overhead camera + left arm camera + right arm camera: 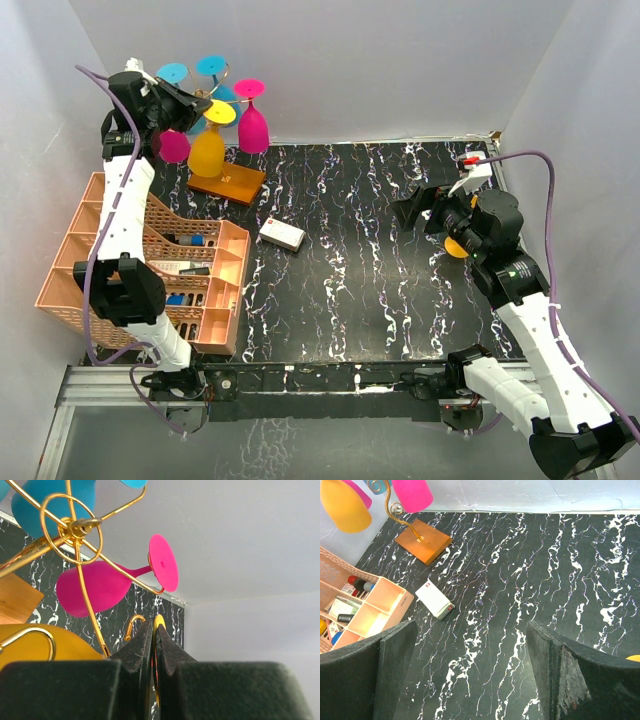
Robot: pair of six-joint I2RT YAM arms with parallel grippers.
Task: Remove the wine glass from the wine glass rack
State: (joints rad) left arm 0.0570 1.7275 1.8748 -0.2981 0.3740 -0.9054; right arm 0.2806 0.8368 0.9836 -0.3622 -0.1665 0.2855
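Two arms, one job: we are watching the left gripper working at the crown of the wine glass rack, which is standing at the far left of the marbled table, just behind the peach basket. Its pads are pressing together on a thin yellow rim. As we are reading it, this is the foot of the yellow wine glass, which is hanging bowl-down from one of the gold wire arms. The right gripper is hovering well apart over the right side of the table, jaws spread wide and holding nothing.

We are judging the removal as barely begun, since the glass is hanging among its neighbours and its foot seems to be sitting in the wire's hold. Doing this well is, in our view, calling for a slow pull outward along the wire arm toward its open end — not upward — with the foot kept level so the stem is running free. The pinch on so thin an edge is looking slight, so any twist could set the bowl swinging. A magenta glass is hanging just beside it — and the slender rack could tip if it is dragged sideways.
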